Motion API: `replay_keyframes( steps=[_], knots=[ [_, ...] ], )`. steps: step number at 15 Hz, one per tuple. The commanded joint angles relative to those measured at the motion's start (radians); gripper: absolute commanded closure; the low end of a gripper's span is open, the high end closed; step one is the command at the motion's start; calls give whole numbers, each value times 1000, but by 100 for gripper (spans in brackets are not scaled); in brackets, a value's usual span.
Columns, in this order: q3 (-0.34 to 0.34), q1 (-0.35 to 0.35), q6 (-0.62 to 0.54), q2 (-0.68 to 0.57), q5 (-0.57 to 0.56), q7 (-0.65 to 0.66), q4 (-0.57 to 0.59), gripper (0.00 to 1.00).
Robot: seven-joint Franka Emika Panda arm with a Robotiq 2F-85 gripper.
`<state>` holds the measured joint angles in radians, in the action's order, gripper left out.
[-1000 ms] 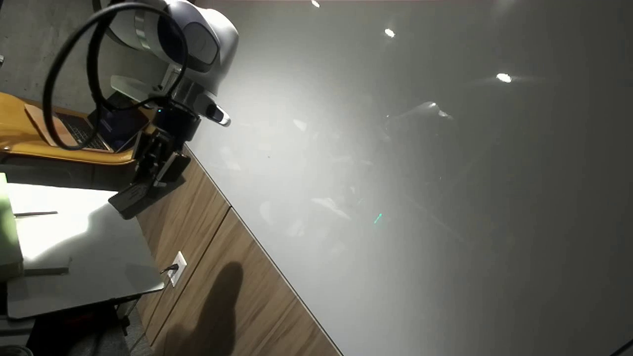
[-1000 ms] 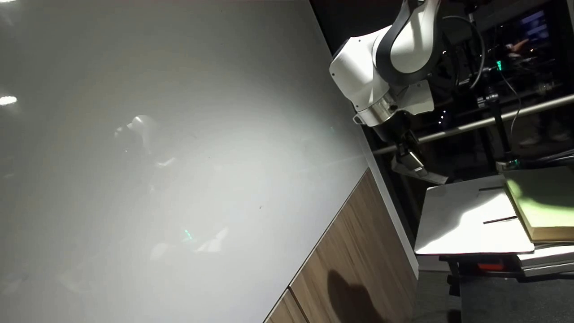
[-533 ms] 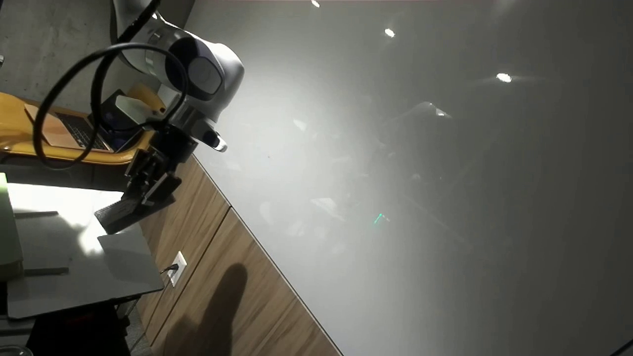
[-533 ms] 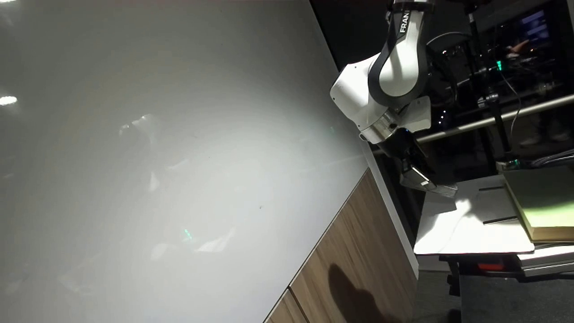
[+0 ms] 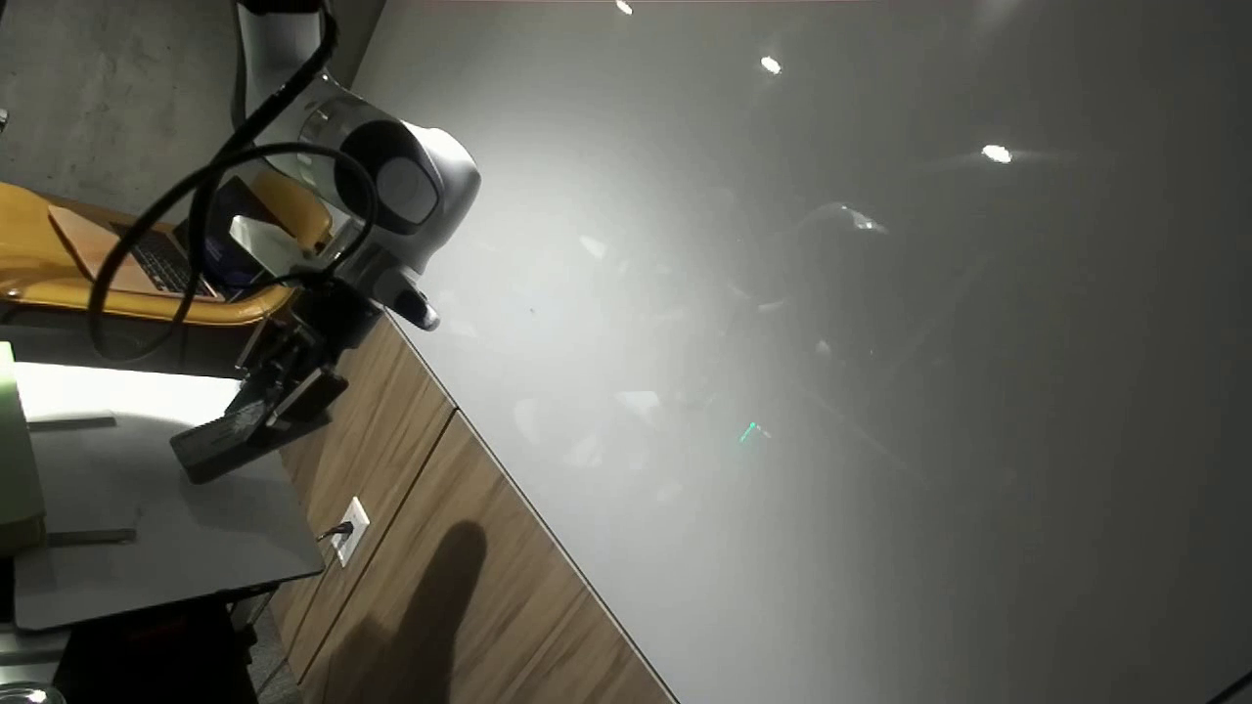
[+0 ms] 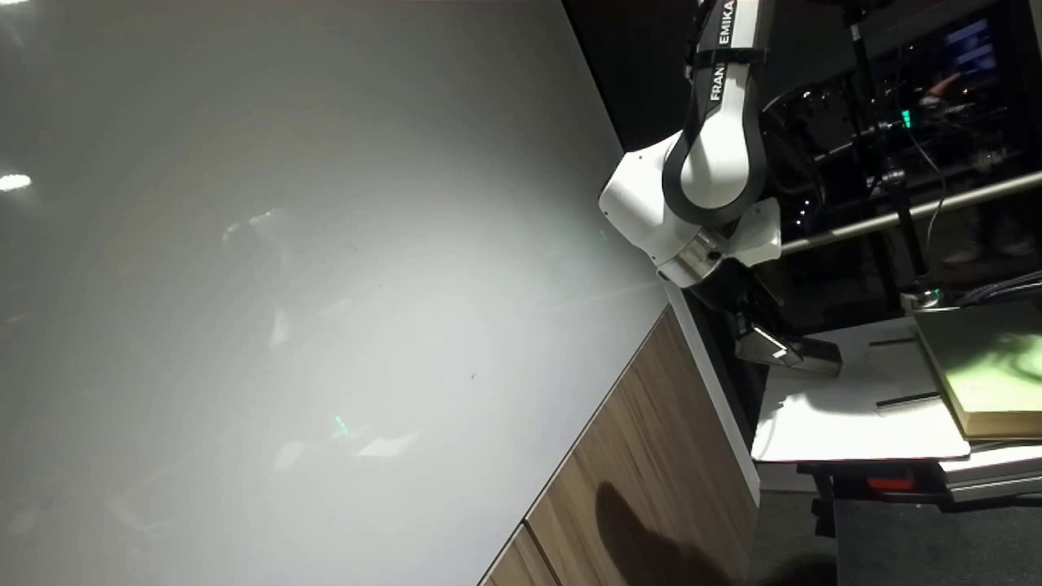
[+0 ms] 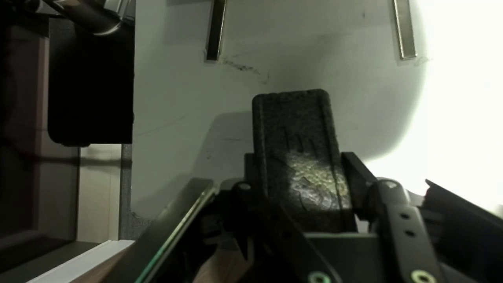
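My gripper [image 7: 300,173] is shut on a dark grey, rough-faced rectangular block [image 7: 296,125], with a finger on each long side. The block sticks out past the fingertips. In both exterior views the gripper [image 5: 284,406] [image 6: 765,342] points down at a slant with the block [image 5: 220,448] [image 6: 816,356] at its end. The block is over a flat white panel [image 5: 117,577] [image 6: 863,439] [image 7: 173,106] and casts a shadow on it. I cannot tell the exact gap. Two thin strips [image 7: 216,33] [image 7: 404,29] lie on the panel beyond the block.
A pale green thick block [image 5: 18,479] [image 6: 997,382] sits at the panel's side. A large glossy white surface [image 5: 704,323] [image 6: 342,268] rises beside the arm, with wood panels [image 5: 469,548] [image 6: 643,456] and a plugged socket [image 5: 350,533]. A yellow chair [image 5: 127,303] holds a laptop [image 5: 161,259].
The arm has moved down in both exterior views, bringing the held block lower and farther over the white panel. The grip on the block looks the same.
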<state>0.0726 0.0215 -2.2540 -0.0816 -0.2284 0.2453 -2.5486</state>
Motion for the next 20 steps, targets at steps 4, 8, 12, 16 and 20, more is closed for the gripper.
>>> replay_keyframes(
  steps=[4,8,12,16,20],
  knots=[
    [-16,19,45,-76,22,-7,69,72],
    [-17,25,71,-98,19,-5,98,14],
    [-19,28,81,-117,19,-9,121,0],
    [-25,27,82,-130,21,-14,135,0],
    [-14,21,51,-93,57,-74,118,0]
  ],
)
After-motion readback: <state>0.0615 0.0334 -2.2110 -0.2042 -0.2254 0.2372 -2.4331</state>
